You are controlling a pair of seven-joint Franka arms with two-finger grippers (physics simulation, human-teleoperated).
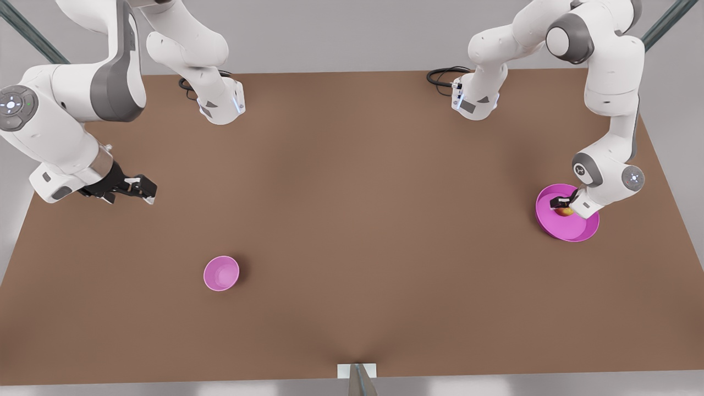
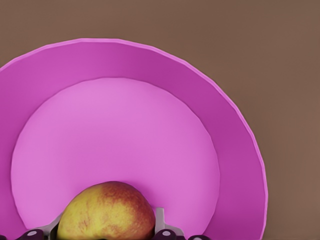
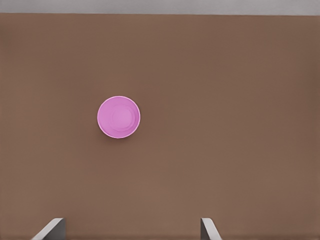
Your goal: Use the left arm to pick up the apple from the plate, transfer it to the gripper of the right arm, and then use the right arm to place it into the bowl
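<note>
A flat brown matte surface [image 1: 352, 220] carries all items, with a grey wall behind it and two white arm bases at its far edge.

Left claw [image 1: 563, 204]: positioned low over the wide shallow magenta-pink plate [image 1: 577, 230], at the front view's right. Its fingers [image 2: 160, 220] stand on either side of the small round red-and-yellow apple [image 2: 106, 212], close against the fruit's flanks. The claw is closed around the apple. The apple lies directly between the fingers, inside the plate's flat inner area and near the middle of the plate. Whether the apple rests on the plate floor or is just clear of it cannot be told. The rest of the plate's lighter floor extends ahead of the claw.

Right claw [image 1: 140, 190]: positioned above the bare surface at the front view's left, well apart from the left claw and the plate. Its fingers [image 3: 50, 229] are spread apart with nothing between them; the claw is open and unloaded. This arm waits.

The small deep round pink-violet bowl [image 1: 221, 273] stands upright on the surface, ahead of and below the right claw, well apart from it. In the right wrist view the bowl [image 3: 118, 117] lies beyond the two fingertips, offset toward one of them.

A black cable [image 1: 443, 76] loops beside one arm base.
</note>
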